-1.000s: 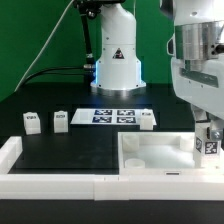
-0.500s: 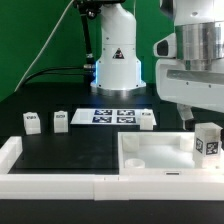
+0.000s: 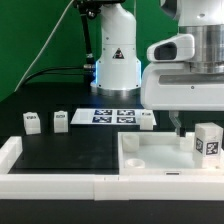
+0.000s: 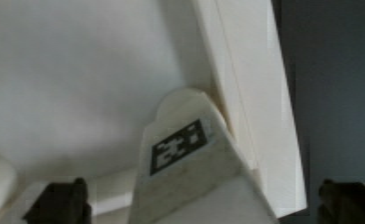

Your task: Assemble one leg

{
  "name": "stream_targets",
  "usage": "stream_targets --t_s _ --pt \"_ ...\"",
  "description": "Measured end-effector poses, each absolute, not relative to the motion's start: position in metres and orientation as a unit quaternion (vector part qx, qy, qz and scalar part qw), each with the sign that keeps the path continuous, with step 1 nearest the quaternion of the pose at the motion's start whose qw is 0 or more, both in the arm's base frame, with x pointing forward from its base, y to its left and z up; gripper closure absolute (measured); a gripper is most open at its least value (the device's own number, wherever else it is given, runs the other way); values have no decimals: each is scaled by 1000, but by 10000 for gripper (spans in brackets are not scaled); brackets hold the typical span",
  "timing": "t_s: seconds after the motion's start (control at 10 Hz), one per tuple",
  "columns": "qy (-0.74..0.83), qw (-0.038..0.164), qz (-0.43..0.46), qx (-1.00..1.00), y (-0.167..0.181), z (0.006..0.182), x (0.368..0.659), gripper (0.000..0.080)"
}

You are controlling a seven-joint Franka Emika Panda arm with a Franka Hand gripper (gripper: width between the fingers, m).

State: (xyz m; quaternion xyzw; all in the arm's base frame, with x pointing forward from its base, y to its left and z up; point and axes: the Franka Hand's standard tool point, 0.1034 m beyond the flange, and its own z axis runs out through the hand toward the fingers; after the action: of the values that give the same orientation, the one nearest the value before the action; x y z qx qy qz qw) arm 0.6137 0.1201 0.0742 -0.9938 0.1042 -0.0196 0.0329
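Leg [image 3: 207,141] stands upright, long axis vertical, in the tray's [image 3: 150,172] corner at the frame's right edge. The hand [image 3: 178,125] hangs directly above it, open, holding nothing; the wrist view shows the leg [image 4: 193,152] between the spread fingers [image 4: 62,200], against the rim. Three more blocks [image 3: 61,120] and the marker board [image 3: 113,116] sit on the worktop [image 3: 70,150] mid-frame; round cup-shaped pieces also sit in the tray, on its left side.

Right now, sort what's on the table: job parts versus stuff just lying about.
Job:
- leg standing in the tray
- tray-like piece
- gripper, above the tray
- three loose legs

Lying about:
- marker board
- white rail along the front edge
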Motion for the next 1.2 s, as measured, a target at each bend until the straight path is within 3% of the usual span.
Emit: stream_targets --t_s 0.4,0.5,0.6,0.7,0.8,1.2 --pt "-38 24 -30 -999 117 74 615 151" --pt "-36 24 -30 -999 117 74 615 264" --pt "-36 24 -30 -999 117 74 615 264" --pt "-26 25 -30 -999 117 74 615 447" --pt "-10 25 -30 -999 117 74 615 510" --pt "197 31 -41 -979 114 75 616 509"
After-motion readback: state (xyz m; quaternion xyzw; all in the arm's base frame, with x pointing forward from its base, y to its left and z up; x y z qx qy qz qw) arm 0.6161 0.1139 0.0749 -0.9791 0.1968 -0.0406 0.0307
